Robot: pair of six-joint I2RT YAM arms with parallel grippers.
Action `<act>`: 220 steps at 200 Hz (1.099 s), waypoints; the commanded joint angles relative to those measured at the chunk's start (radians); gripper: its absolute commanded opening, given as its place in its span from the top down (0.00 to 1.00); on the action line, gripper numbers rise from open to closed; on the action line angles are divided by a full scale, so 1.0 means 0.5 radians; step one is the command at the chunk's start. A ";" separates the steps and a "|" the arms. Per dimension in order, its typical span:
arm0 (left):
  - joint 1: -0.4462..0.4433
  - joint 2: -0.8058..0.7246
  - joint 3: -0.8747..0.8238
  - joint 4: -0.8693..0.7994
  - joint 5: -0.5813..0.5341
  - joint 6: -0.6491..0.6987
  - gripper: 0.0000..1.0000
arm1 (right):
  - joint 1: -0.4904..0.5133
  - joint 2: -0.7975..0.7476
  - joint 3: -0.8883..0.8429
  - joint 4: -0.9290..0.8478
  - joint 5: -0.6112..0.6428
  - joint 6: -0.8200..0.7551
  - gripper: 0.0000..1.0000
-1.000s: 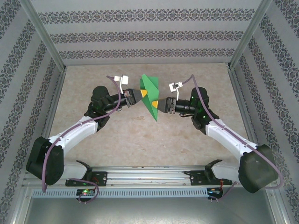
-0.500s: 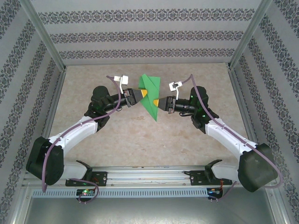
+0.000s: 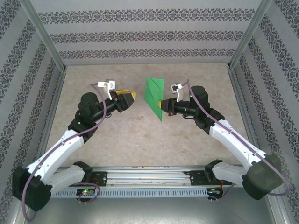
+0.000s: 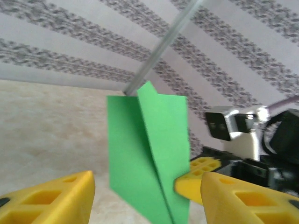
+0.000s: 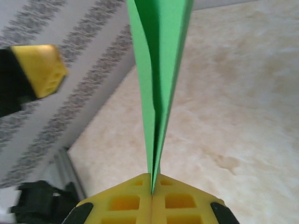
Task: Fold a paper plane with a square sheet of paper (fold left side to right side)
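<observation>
Right gripper [image 3: 162,103] clenched on paper plane [image 3: 153,94], its 4 o'clock edge; left gripper [image 3: 131,97] spread, empty, at plane's 9 o'clock, gap between.

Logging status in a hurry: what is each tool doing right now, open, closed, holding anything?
Left tool: open, holding nothing, apart from the paper.
Right tool: closed on the folded green paper.

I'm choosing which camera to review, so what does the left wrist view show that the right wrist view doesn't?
Left wrist: the folded green paper face-on, its crease visible, with the left tool open and clear of it. Right wrist: the paper edge-on, its near edge pinched in the shut right tool. Both: the paper with the beige table and striped wall behind it.
</observation>
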 commanded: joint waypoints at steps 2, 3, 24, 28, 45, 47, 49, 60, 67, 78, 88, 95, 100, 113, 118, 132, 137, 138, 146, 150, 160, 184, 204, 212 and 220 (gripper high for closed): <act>-0.010 -0.195 -0.091 -0.379 -0.420 0.167 0.35 | 0.167 -0.011 0.164 -0.539 0.720 -0.354 1.00; -0.009 -0.205 -0.093 -0.388 -0.432 0.169 0.34 | 0.176 -0.008 0.170 -0.553 0.755 -0.360 1.00; -0.009 -0.381 -0.107 -0.693 -0.722 0.216 0.32 | 0.339 0.122 0.326 -0.811 1.255 -0.420 1.00; -0.008 -0.406 -0.106 -0.755 -0.767 0.226 0.32 | 0.367 0.155 0.355 -0.858 1.334 -0.421 1.00; -0.008 -0.522 -0.107 -0.933 -0.893 0.262 0.27 | 0.477 0.300 0.485 -1.026 1.668 -0.416 1.00; -0.008 -0.534 -0.107 -0.943 -0.901 0.261 0.26 | 0.487 0.316 0.500 -1.040 1.706 -0.411 1.00; -0.007 -0.546 -0.110 -0.956 -0.908 0.265 0.25 | 0.499 0.334 0.515 -1.060 1.739 -0.405 1.00; -0.008 -0.603 -0.114 -1.021 -0.929 0.271 0.22 | 0.541 0.421 0.574 -1.128 1.897 -0.386 1.00; -0.008 -0.632 -0.118 -1.053 -0.940 0.268 0.20 | 0.559 0.470 0.607 -1.165 1.972 -0.369 1.00; -0.003 -0.689 -0.131 -1.085 -0.960 0.261 0.17 | 0.582 0.545 0.656 -1.220 2.080 -0.347 1.00; -0.003 -0.733 -0.143 -1.118 -0.997 0.243 0.14 | 0.603 0.619 0.704 -1.267 2.160 -0.344 1.00; -0.003 -0.765 -0.150 -1.143 -1.028 0.234 0.12 | 0.619 0.667 0.736 -1.308 2.222 -0.344 1.00; -0.004 -0.792 -0.151 -1.163 -1.054 0.231 0.10 | 0.629 0.714 0.763 -1.339 2.269 -0.347 1.00; -0.003 -0.848 -0.148 -1.218 -1.116 0.231 0.08 | 0.657 0.824 0.829 -1.425 2.388 -0.342 1.00; -0.003 -0.868 -0.144 -1.235 -1.139 0.234 0.07 | 0.665 0.867 0.852 -1.456 2.424 -0.344 1.00; -0.003 -0.914 -0.124 -1.283 -1.196 0.237 0.06 | 0.692 0.994 0.927 -1.553 2.518 -0.324 1.00; -0.001 -0.927 -0.118 -1.300 -1.218 0.239 0.06 | 0.700 1.042 0.949 -1.579 2.546 -0.317 1.00; -0.002 -0.930 -0.117 -1.301 -1.221 0.241 0.06 | 0.702 1.051 0.952 -1.583 2.548 -0.317 1.00; -0.001 -0.945 -0.107 -1.321 -1.242 0.245 0.06 | 0.716 1.123 0.976 -1.605 2.583 -0.320 1.00; -0.002 -0.953 -0.103 -1.329 -1.250 0.246 0.06 | 0.724 1.158 0.989 -1.612 2.602 -0.316 1.00; -0.001 -0.962 -0.099 -1.336 -1.264 0.257 0.06 | 0.746 1.247 1.013 -1.627 2.656 -0.286 1.00; -0.001 -0.960 -0.097 -1.341 -1.272 0.252 0.06 | 0.790 1.459 1.066 -1.645 2.768 -0.203 1.00; -0.001 -0.954 -0.098 -1.359 -1.301 0.225 0.06 | 0.815 1.632 1.115 -1.661 2.918 -0.103 1.00; -0.002 -0.948 -0.090 -1.387 -1.334 0.211 0.06 | 0.820 1.702 1.134 -1.673 2.966 -0.043 1.00; -0.001 -0.943 -0.087 -1.400 -1.343 0.208 0.06 | 0.824 1.767 1.150 -1.683 3.000 0.020 1.00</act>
